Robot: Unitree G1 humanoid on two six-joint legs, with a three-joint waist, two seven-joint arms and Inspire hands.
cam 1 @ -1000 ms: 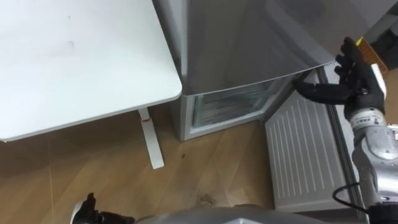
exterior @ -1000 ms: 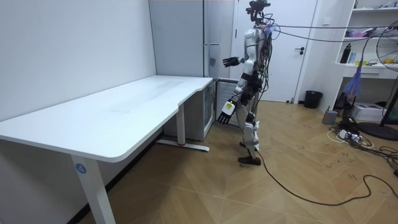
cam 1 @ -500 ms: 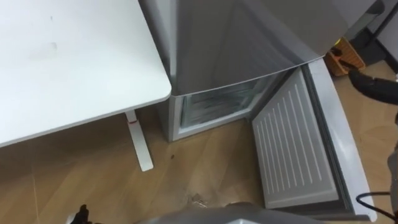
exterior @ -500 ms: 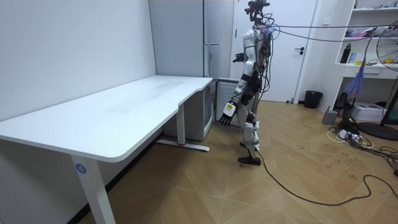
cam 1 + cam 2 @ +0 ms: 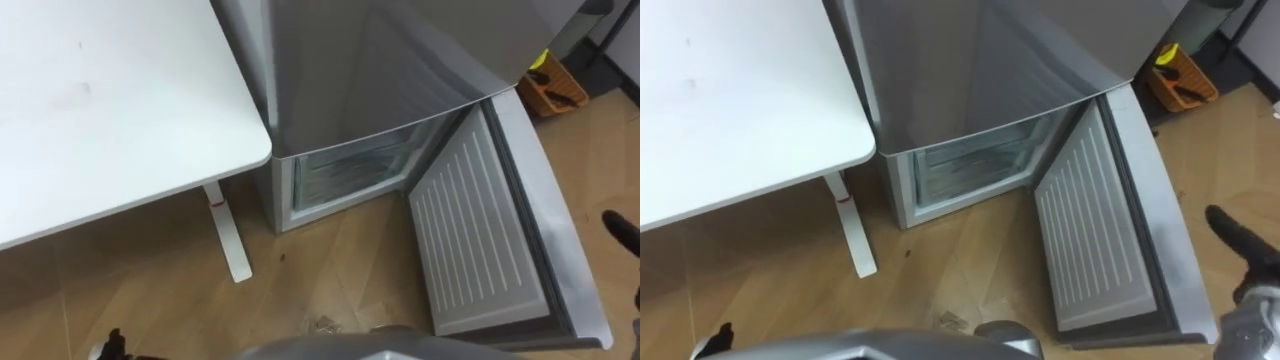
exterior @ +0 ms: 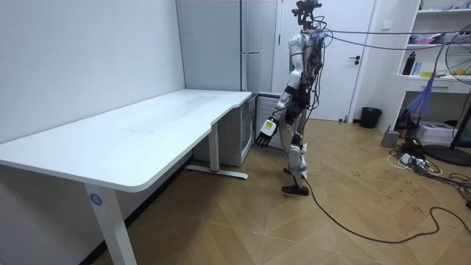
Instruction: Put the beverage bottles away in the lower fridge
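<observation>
Fingers of right hand dark at view's right edge, curl unreadable; left hand hangs relaxed, holding nothing. Lower fridge open ahead-left of right hand, door swung wide. Desk bare; drinks' whereabouts unclear.

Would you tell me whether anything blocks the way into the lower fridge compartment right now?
Nothing visible does: the lower door stands swung wide open and the lower compartment faces the bare wooden floor. No drinks are in sight.

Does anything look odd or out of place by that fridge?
Nothing spilled or broken. The fridge's lower door hangs wide open, its ribbed inner side showing, and the lower compartment looks bare. No drinks show on the white table, only a small scrap on the floor.
</observation>
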